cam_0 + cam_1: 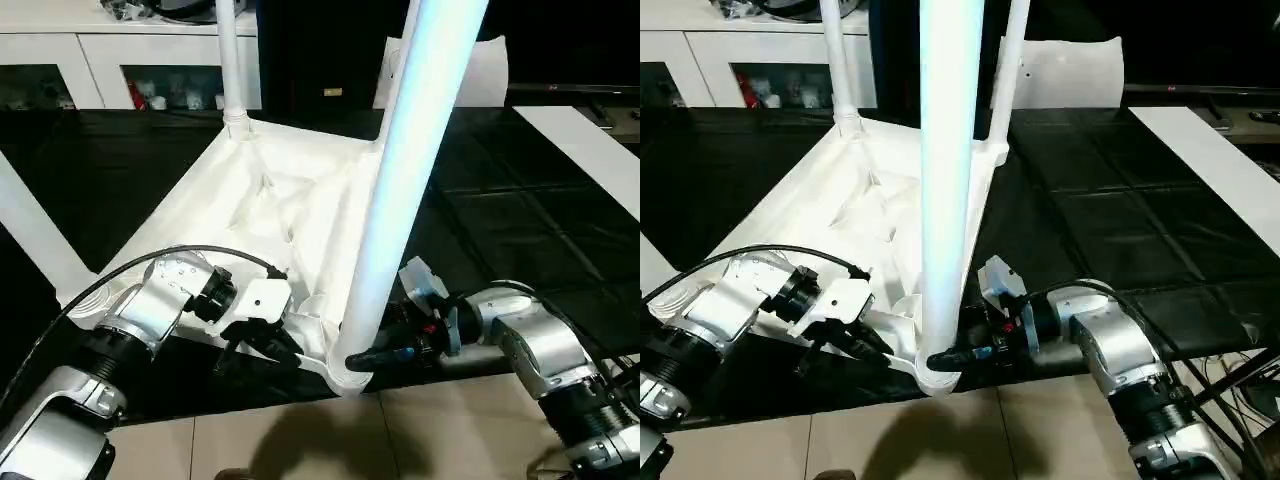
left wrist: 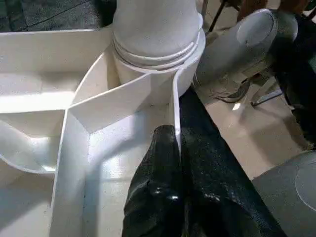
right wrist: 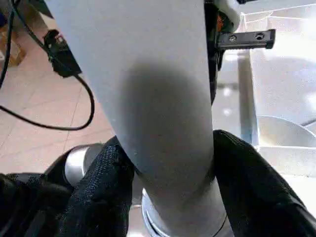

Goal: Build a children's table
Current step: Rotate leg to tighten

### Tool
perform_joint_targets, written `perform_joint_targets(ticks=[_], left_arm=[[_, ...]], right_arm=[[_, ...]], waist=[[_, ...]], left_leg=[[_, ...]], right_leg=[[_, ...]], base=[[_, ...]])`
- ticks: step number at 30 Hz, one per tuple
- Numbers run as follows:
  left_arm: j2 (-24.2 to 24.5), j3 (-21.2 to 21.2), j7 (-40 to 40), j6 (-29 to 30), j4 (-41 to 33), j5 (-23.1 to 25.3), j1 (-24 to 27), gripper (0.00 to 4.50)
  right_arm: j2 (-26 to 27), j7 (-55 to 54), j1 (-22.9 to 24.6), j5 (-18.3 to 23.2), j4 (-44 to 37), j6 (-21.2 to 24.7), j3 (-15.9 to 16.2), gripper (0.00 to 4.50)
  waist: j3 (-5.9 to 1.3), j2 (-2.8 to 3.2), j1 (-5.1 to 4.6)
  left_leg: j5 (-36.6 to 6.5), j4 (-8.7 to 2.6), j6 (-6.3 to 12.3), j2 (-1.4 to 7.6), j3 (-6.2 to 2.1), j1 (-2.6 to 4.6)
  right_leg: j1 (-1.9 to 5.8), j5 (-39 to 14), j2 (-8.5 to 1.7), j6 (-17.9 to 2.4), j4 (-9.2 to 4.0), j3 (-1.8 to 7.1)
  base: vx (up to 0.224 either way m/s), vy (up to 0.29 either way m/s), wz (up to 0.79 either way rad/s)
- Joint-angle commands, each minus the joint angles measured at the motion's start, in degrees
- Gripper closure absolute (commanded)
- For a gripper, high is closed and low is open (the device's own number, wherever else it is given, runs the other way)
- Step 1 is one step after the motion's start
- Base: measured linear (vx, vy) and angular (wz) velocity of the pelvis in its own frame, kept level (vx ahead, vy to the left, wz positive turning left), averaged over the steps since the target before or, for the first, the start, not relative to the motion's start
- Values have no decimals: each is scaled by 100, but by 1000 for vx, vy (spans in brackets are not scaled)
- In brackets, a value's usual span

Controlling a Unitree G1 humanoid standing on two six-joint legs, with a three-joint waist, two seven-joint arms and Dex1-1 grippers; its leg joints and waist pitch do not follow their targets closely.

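The table top [image 1: 270, 200] lies upside down on the dark worktop [image 1: 520, 230], ribs up, across the middle of the head views. Four legs stand in its corner sockets. The near leg [image 1: 400, 190] rises from the lower centre socket to the top edge of the frame. Two more legs [image 1: 835, 60] stand at the far corners, and one at the near left corner.

The left gripper [image 1: 258, 352], at lower left, has its fingers [image 2: 163, 197] pressed together on the top's thin rim wall, one finger each side, just beside the near socket. The right gripper [image 1: 975, 352], at lower centre, has its fingers [image 3: 98, 192] around the base of the near leg, touching it on both sides just above the socket.

The leg seems seated but perhaps not fully home. If the right fingers twist or push off-axis, the leg could tilt and jam in the socket. If the rim slips from the left pinch, the top could slide on the worktop and lift the leg out.
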Motion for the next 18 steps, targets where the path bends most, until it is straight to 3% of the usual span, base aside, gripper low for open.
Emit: perform_joint_targets(ticks=[1, 5, 8, 9, 10, 14, 16, 17, 18], left_arm=[[-87, -18, 187, 187, -178, 32, 113, 450], [-64, 176, 597, 694, -686, -71, 489, 450], [-101, 317, 979, 1168, -1108, -106, 750, 450], [-137, 361, 1118, 1361, -1247, -121, 826, 450], [-208, 421, 1326, 1605, -1453, -136, 938, 450], [-590, 548, 2079, 2258, -1889, -50, 1168, 450], [-682, 542, 2255, 2379, -1954, 4, 1197, 450], [-785, 573, 2418, 2503, -1995, 30, 1209, 450], [-949, 606, 2670, 2597, -1974, 103, 1175, 450]], right_arm=[[108, -96, 168, 217, -301, 220, 91, 245], [377, -815, 591, 284, -699, 353, -80, 245], [644, -1466, 899, 159, -931, 410, -154, 246], [769, -1737, 981, 80, -973, 415, -186, 246], [949, -2116, 1081, -30, -1033, 463, -217, 246], [1541, -3362, 1160, -434, -969, 595, -266, 247], [1694, -3662, 1149, -527, -938, 659, -278, 249], [1801, -3803, 1127, -562, -906, 649, -270, 250], [1988, -4097, 1048, -645, -785, 680, -281, 250]], waist=[[-336, 28, -39], [-305, 38, -64], [-269, 39, -97], [-242, 42, -117], [-252, 66, -126], [-212, 69, -380], [-215, 62, -484], [-221, 103, -566], [-228, 118, -578]], left_leg=[[-442, -357, 249, 128, 93, -94], [-641, -391, 163, 132, 78, -97], [-885, -425, 107, 126, 75, -81], [-1111, -430, 125, 88, 79, -52], [-1179, -434, 90, 90, 68, -37], [-1552, -431, -4, 24, 10, -81], [-1632, -428, 32, 16, -12, -103], [-1775, -437, 104, 34, -27, -84], [-1808, -437, 110, 45, -39, -66]], right_leg=[[377, -1300, -376, -833, -344, 336], [375, -1601, -385, -729, -387, 338], [357, -2105, -384, -544, -451, 344], [330, -2599, -375, -403, -534, 319], [330, -2742, -389, -360, -538, 317], [323, -3630, -365, 61, -694, 200], [344, -3654, -368, 137, -743, 155], [337, -3552, -374, 88, -775, 123], [340, -3481, -381, 47, -773, 108]], base=[[0, 0, 0], [0, 0, 0], [0, 0, 0], [0, 0, 0], [0, 0, 0], [0, 0, 0], [0, 0, 0], [0, 0, 0], [0, 0, 0]])
